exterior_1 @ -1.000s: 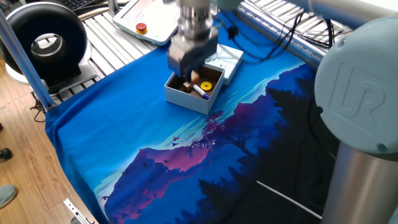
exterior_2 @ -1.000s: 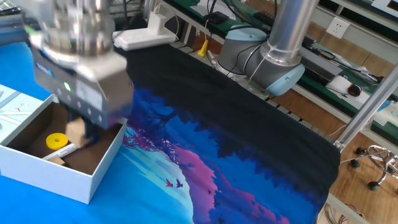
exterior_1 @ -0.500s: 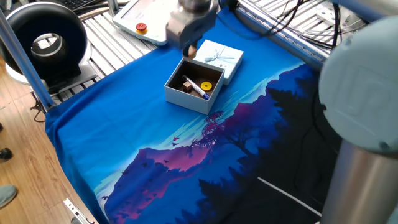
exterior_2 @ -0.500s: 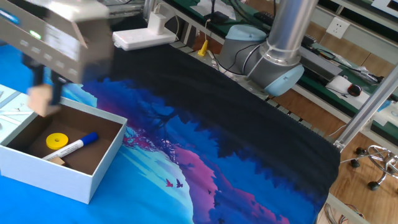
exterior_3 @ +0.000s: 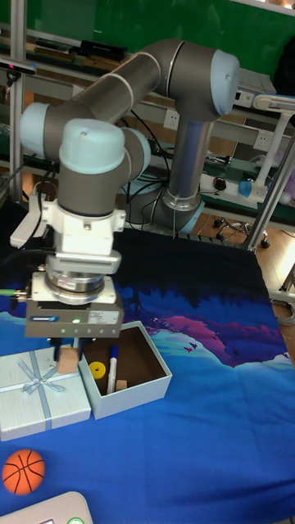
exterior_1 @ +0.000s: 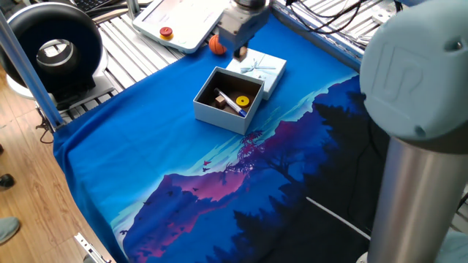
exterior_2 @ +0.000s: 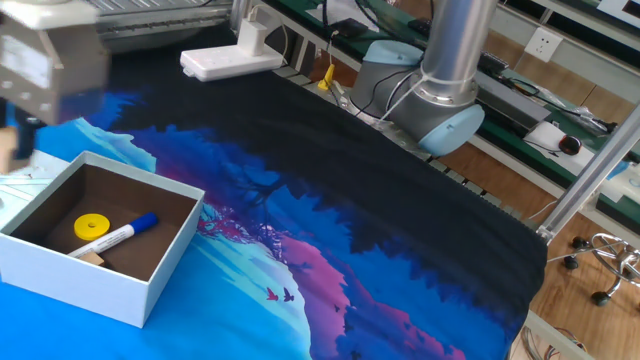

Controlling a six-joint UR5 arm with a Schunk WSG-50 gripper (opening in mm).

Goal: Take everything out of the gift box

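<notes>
The pale gift box [exterior_1: 212,111] stands open on the blue cloth. Inside lie a yellow disc [exterior_1: 243,100], a blue-and-white pen [exterior_1: 232,104] and a wooden cube [exterior_1: 219,100]; the same disc [exterior_3: 98,368], pen [exterior_3: 113,360] and cube [exterior_3: 120,383] show in the tall fixed view. My gripper [exterior_3: 67,354] hangs over the ribboned lid [exterior_3: 41,397] beside the box, shut on a second wooden cube [exterior_3: 67,359]. An orange ball [exterior_3: 23,471] rests on the cloth beyond the lid. In the other fixed view the gripper [exterior_2: 10,150] is mostly cut off at the left edge.
A white pendant with a red button [exterior_1: 167,31] lies on the metal rack behind the cloth. A black round device [exterior_1: 55,47] stands at the far left. A white power strip [exterior_2: 230,60] and the arm's base [exterior_2: 430,100] sit along the opposite side.
The gripper rose out of the gift box with a wooden cube in its fingers and moved sideways over the lid. Disc, pen and one cube stayed in the box.
</notes>
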